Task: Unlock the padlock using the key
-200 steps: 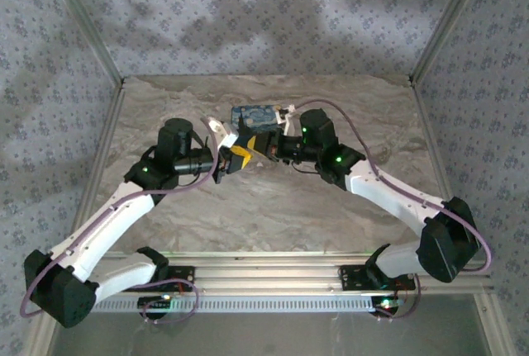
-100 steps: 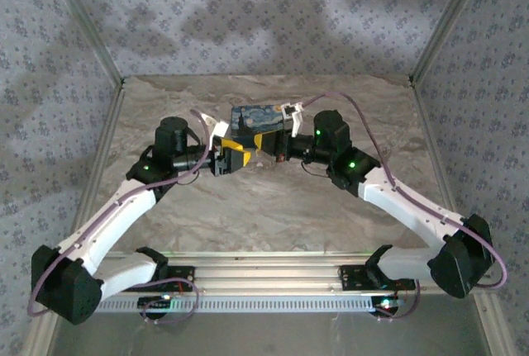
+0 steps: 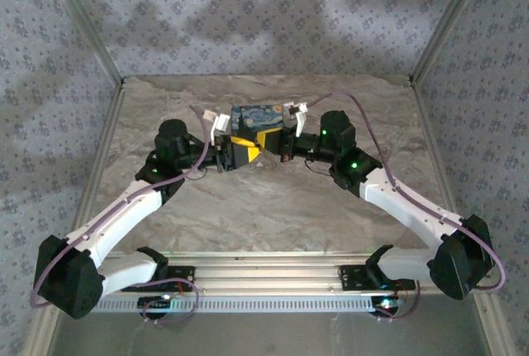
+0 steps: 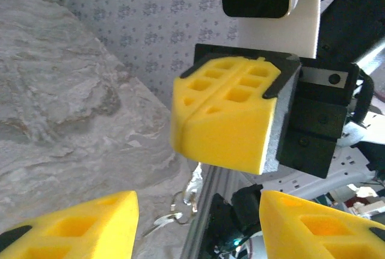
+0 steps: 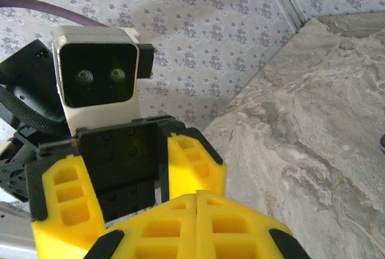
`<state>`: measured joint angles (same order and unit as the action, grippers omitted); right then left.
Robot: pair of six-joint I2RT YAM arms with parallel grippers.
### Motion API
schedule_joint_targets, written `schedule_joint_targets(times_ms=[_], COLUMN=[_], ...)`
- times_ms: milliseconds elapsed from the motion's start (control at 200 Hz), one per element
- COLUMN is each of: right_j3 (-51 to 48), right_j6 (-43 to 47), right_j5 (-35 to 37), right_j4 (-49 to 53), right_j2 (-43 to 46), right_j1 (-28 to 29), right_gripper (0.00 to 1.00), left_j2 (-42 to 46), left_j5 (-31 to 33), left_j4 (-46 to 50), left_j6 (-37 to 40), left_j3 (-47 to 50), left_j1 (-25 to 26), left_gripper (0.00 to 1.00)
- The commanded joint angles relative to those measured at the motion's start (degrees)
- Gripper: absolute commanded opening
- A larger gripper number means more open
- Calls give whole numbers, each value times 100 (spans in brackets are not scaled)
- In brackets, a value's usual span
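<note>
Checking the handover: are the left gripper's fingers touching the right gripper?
Apart. Left wrist view: a gap separates the fingers of the left gripper from the shut right gripper.

I see the finger pads [image 4: 228,127] as matt yellow plastic or rubber with moulded pockets. The key bunch [image 4: 190,187] is shiny bare metal. The camera housing [image 5: 96,42] looks like smooth white plastic. The table [image 3: 273,199] has a dull, stone-like veined surface.
</note>
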<state>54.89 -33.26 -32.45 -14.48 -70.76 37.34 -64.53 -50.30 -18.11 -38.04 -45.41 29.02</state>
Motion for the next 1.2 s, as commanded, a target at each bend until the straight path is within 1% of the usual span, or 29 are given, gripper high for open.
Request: schedule_joint_targets(times_ms=[0, 105, 235, 365, 470, 545, 660, 725, 765, 949, 974, 1014, 1064, 1094, 1134, 1194], right_j3=[-41, -55, -50, -51, -38, -33, -56, -53, -42, 69, 85, 113, 164, 223, 327, 443], right_j6=[-89, -147, -216, -227, -388, -424, -486, -520, -532, -557, -580, -638, -722, -785, -880, -1095], right_j5=[-172, -183, -157, -113, -106, -79, -61, -43, -34, 5, 33, 118, 259, 362, 471, 584], right_j4=[-319, -347, -399, -450, -485, -490, -520, -521, -514, -379, -337, -246, -75, 101, 378, 698], right_j2=[120, 124, 115, 98, 76, 54, 34, 26, 24, 10, 21, 35, 78, 98, 119, 133], right_j1=[-24, -12, -7, -1, -6, 0, 2, 12, 14, 27, 28, 28, 19, 18, -4, -66], right_gripper=[0, 0, 0, 0, 0, 0, 0, 0, 0, 0, 5, 18, 38, 47, 55, 62], left_j2=[-28, -74, -134, -171, -246, -257, -222, -175, -134, 103, 124, 162, 218, 256, 307, 376], left_j5=[57, 83, -73, -184, -319, -344, -325, -256, -178, 287, 355, 491, 701, 854, 1082, 1553], left_j4=[-203, -261, -558, -528, -467, -454, -251, -52, 112, 598, 664, 797, 1025, 1171, 1380, 1750], left_j6=[-6, -48, -221, -169, -142, -117, 45, 238, 393, 949, 1019, 1140, 1323, 1437, 1612, 1936], left_j3=[-38, -30, -34, -79, -136, -157, -210, -247, -272, -293, -300, -312, -352, -368, -395, -454], left_j1=[25, 24, 42, 96, 132, 156, 151, 156, 157, 153, 156, 154, 156, 157, 164, 206], left_gripper=[55, 54, 49, 45, 39, 34, 11, 3, 0, 0, 0, 0, 0, 0, 0, 0])
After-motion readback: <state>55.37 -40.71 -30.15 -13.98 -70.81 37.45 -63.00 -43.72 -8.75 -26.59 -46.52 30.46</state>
